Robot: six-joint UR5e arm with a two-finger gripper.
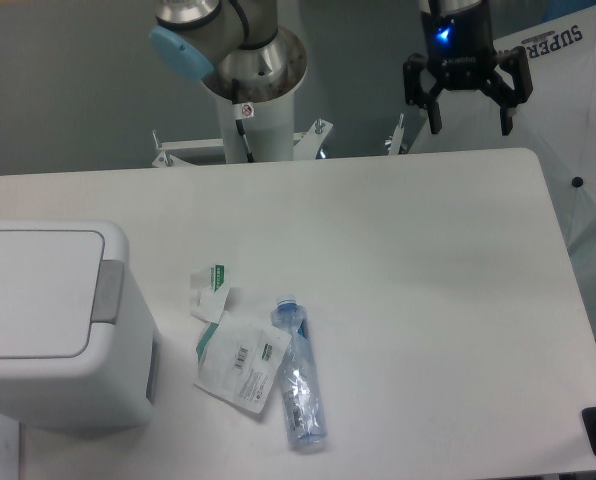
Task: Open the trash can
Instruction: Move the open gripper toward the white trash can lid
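A: What sits at the left of the view?

B: The trash can [53,325], a large white boxy bin at the left edge of the white counter [428,280]. Its flat lid [33,290] lies closed, and a grey push tab [109,291] runs along the lid's right side.

A: And moving right?

B: Just right of the bin lie two small white packets with green print [240,355], one touching a clear plastic bottle [299,375] that lies on its side. Behind them, past the counter's far edge, stands the arm's white base column [256,90].

A: Where is the gripper?

B: The gripper [468,105] hangs at the upper right, above the far edge, well apart from the bin. Its two black fingers are spread wide and hold nothing.

A: So which step is this?

B: I judge the approach has not begun. The next move calls for crossing leftward over the packets and bottle, then descending onto the grey tab to press it, probably with the fingers narrowed first
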